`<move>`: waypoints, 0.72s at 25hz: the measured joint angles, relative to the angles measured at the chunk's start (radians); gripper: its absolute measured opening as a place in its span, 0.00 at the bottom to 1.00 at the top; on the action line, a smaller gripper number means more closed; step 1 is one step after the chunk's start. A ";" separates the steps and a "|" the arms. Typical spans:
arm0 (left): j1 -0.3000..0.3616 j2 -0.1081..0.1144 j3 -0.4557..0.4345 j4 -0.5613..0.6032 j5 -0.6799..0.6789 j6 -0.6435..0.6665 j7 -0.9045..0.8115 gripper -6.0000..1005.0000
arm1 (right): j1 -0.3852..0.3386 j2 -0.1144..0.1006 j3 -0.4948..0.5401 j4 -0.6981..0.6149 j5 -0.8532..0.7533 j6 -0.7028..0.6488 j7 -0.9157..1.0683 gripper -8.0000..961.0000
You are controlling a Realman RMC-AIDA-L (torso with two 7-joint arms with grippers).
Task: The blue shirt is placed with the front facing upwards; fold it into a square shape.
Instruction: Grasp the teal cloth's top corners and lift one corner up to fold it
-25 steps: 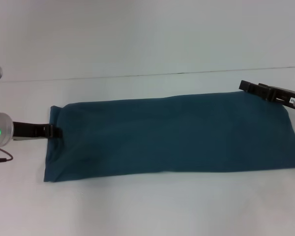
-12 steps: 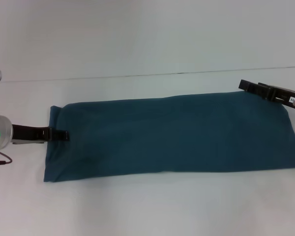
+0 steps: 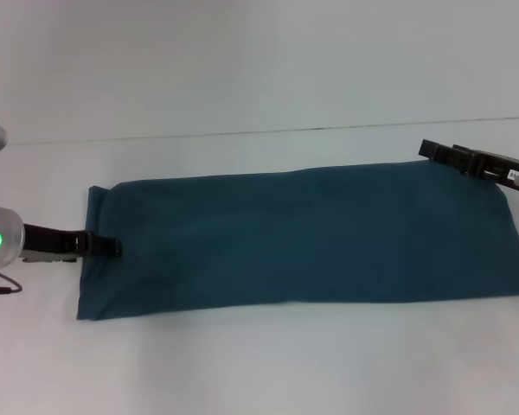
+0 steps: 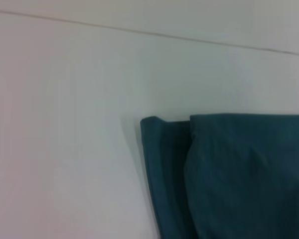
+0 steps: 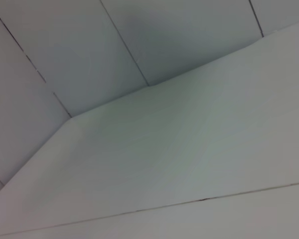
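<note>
1. Lower centre of the head view: the dark teal-blue cotton shirt [image 3: 303, 238] lies flat on the white table [image 3: 259, 363] as a long band with plain cloth uppermost, no lettering showing. You judge the side folds done and the end-over-end fold that makes the square due.

2. Left middle of the frame: the left gripper [image 3: 112, 246], black-fingered, reaches over the band's left short edge. Whether its fingers have closed on cloth you cannot tell. Make sure every layer is pinched; the left wrist view shows at least two stacked layers [image 4: 189, 149] at that end.

3. Carry this end low and level toward the far end, matching the corners.

4. Upper right of the frame: the right gripper [image 3: 437, 152], black, sits at the band's far corner, grip unreadable. Use it to pin that end.
</note>
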 joint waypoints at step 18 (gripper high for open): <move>-0.051 0.004 -0.004 -0.069 -0.025 0.019 0.033 0.79 | -0.001 -0.009 -0.034 -0.001 0.000 0.006 0.026 0.78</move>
